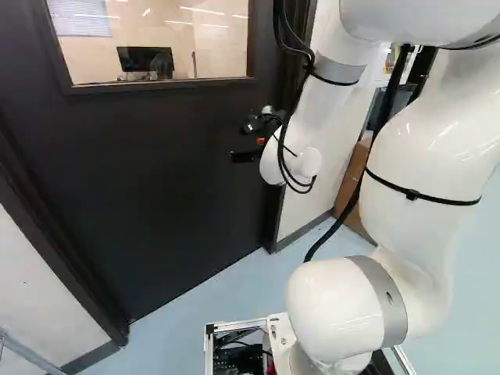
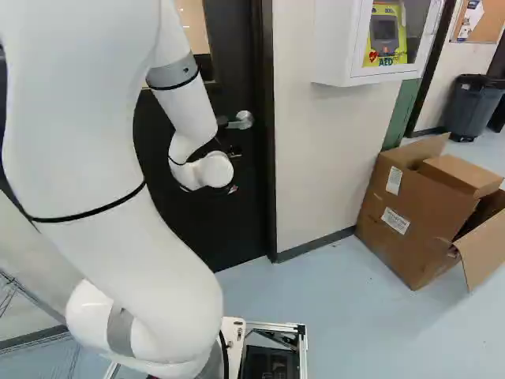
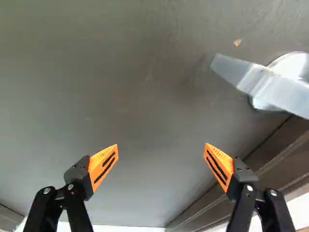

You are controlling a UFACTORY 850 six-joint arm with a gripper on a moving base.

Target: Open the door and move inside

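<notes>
A pale blue floor [image 2: 347, 316] runs up to off-white walls [image 2: 316, 166]. From the left of the left base view, a dark door [image 1: 172, 180] fills much of the far side and looks closed in its frame [image 2: 267, 174]. High in it is a window [image 1: 156, 39], with a black monitor [image 1: 146, 60] behind the glass. Toward the door's right edge, the black fingers [image 1: 244, 156] are held up in front of it. In the wrist view they stand wide apart and released, their orange pads [image 3: 105, 164] touching nothing and only door showing between them. The silver handle [image 3: 275, 87] is on the door close to the frame, ahead of the fingers and out past the one on the frame's side, well clear of both. In the right base view it shows just above the bent end of the white arm [image 2: 118, 260]. Right of the frame, a white cabinet [image 2: 331, 47] hangs on the wall, a yellow device [image 2: 385, 35] inside. On the floor below and to its right sits an open cardboard box [image 2: 406, 221], near a strip of green [image 2: 402, 114]. Farther off at the right are a grey bin [image 2: 471, 109] and a pinboard [image 2: 473, 28]
</notes>
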